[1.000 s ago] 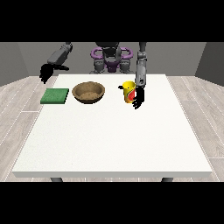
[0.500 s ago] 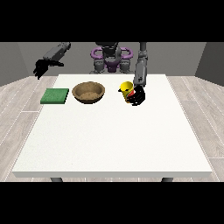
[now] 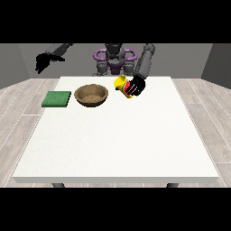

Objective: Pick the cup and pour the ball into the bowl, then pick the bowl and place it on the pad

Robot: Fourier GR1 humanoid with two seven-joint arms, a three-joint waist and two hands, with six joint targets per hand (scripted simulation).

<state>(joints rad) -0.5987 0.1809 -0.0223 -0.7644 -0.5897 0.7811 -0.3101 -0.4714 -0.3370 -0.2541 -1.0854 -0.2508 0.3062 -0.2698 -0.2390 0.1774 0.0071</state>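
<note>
Since half a second ago the cup [image 3: 122,84] has come up off the table [image 3: 113,140] and tipped over. It stood upright well apart from the bowl's right side before; now it hangs tilted, its yellow end turned toward the bowl [image 3: 91,95] and its red part tucked under the black fingers. The hand at the view's right [image 3: 136,85] has risen with it and swung a little toward the bowl. The hand at the view's left [image 3: 43,61] has shifted slightly, staying high beyond the table's far left corner.

The hand at the view's right is grasping the cup, with its fingers curled round the red side and the cup jutting out toward the bowl from the palm. The cup is above the table, to the right of the bowl and a little behind it, near its rim but not over it. Whether a ball is inside the cup cannot be told.

The bowl sits on the table, brown and round, with the green pad [image 3: 57,99] lying flat to its left, near but apart. The hand at the view's left hangs in the air well apart from the bowl, up and to the left past the pad; whether its fingers are released or clenched cannot be told.
</note>
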